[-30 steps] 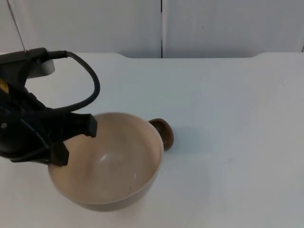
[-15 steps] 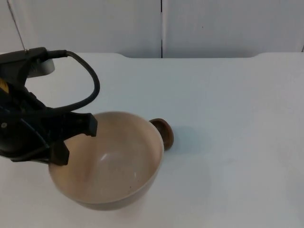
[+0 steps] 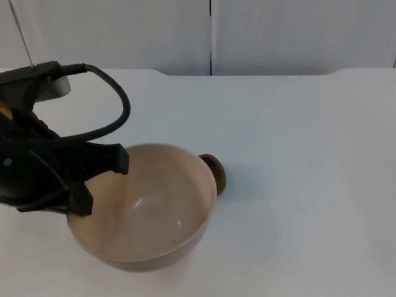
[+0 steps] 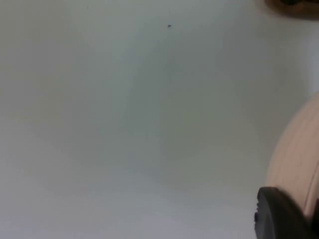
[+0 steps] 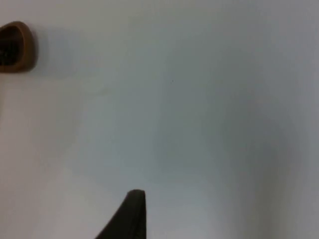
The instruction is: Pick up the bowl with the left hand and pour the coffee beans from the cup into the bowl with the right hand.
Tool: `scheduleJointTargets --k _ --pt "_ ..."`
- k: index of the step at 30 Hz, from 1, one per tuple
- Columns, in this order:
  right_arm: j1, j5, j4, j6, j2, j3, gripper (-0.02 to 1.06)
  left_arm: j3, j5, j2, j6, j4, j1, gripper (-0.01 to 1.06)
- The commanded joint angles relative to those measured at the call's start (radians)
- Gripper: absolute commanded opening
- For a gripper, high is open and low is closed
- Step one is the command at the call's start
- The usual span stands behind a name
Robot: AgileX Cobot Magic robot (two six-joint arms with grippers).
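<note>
A large beige bowl (image 3: 145, 210) hangs above the table at the front left, empty inside. My left gripper (image 3: 99, 180) is shut on its left rim, one finger inside and one outside. The bowl's outer wall (image 4: 298, 154) shows beside a black fingertip (image 4: 279, 219) in the left wrist view. A small brown cup (image 3: 215, 170) stands on the table just behind the bowl's right rim, partly hidden by it. In the right wrist view the cup (image 5: 15, 46) holds dark contents, and my right gripper (image 5: 130, 219) moves over bare table well off from it.
The white table (image 3: 309, 154) stretches free to the right of the cup and bowl. A grey partition wall (image 3: 210, 34) closes off the far edge. A grey piece at the far left is part of the left arm.
The held bowl has shifted slightly to the right and away from the front edge with my left gripper, covering a bit more of the cup. The cup has not moved.
</note>
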Motion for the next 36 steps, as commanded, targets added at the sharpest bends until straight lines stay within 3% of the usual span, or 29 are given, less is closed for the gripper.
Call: scheduleJointTargets --k 1,11,18,24,30,36 --pt "-0.005 -0.031 0.001 -0.017 0.045 -0.009 1.05 0.002 -0.010 -0.008 0.001 -0.015 -0.005 0.00" --pt "-0.002 -0.038 0.010 -0.056 0.292 -0.114 1.05 0.002 -0.012 -0.008 0.001 -0.015 -0.005 0.00" --pt "0.006 -0.025 0.100 -0.102 0.431 -0.233 1.03 0.002 -0.014 -0.008 0.001 -0.011 -0.005 0.00" --pt "0.126 -0.009 0.093 -0.096 0.548 -0.359 1.00 0.002 -0.014 -0.008 0.001 -0.006 -0.005 0.00" --pt "0.279 0.041 -0.020 0.018 0.703 -0.537 1.00 0.002 -0.012 -0.008 0.001 -0.006 -0.005 0.00" --pt "0.414 0.098 -0.076 0.082 0.866 -0.727 1.00 0.002 -0.010 -0.008 0.001 -0.006 -0.005 0.00"
